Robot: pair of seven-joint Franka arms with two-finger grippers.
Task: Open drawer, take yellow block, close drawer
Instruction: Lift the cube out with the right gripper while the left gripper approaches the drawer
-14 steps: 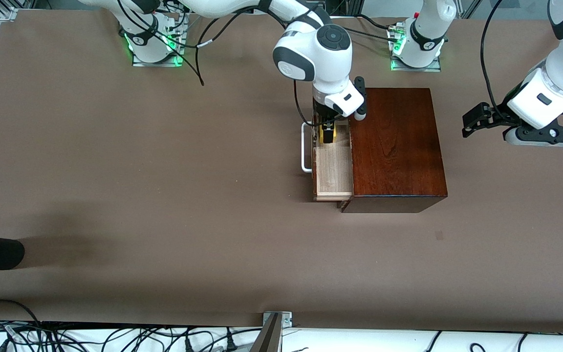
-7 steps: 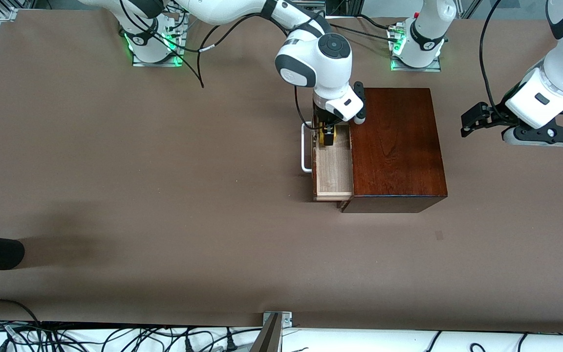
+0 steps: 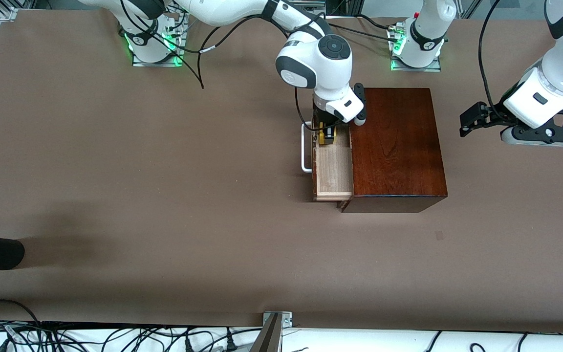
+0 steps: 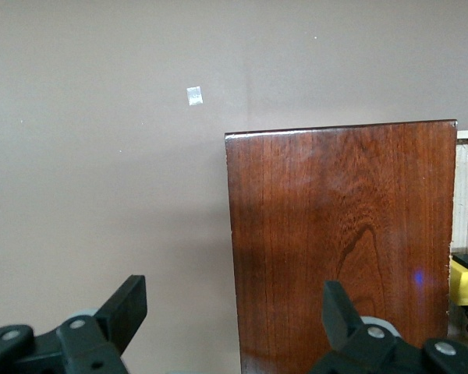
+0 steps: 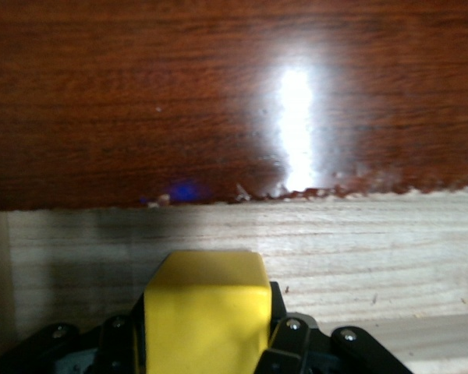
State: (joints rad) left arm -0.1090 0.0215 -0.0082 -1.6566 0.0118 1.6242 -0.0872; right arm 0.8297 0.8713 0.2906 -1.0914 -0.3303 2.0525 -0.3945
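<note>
Front view: drawer [image 3: 333,171] is pulled out of the dark wooden box [image 3: 396,146] toward my right arm's end of the worktop [image 3: 164,186], white handle [image 3: 305,146] on its front. My right gripper [image 3: 327,135] is down inside the drawer, at the end farther from the front camera, fingers pinching the yellow block [image 3: 323,136]. Right wrist view confirms it: block [image 5: 207,312] sits clamped between both black fingers [image 5: 292,343], pale drawer floor and the box's glossy face just past it. My left gripper [image 3: 467,122] waits in the air off the box, toward my left arm's end, over bare worktop. Left wrist view shows its fingers [image 4: 125,308] spread wide, nothing between them.
</note>
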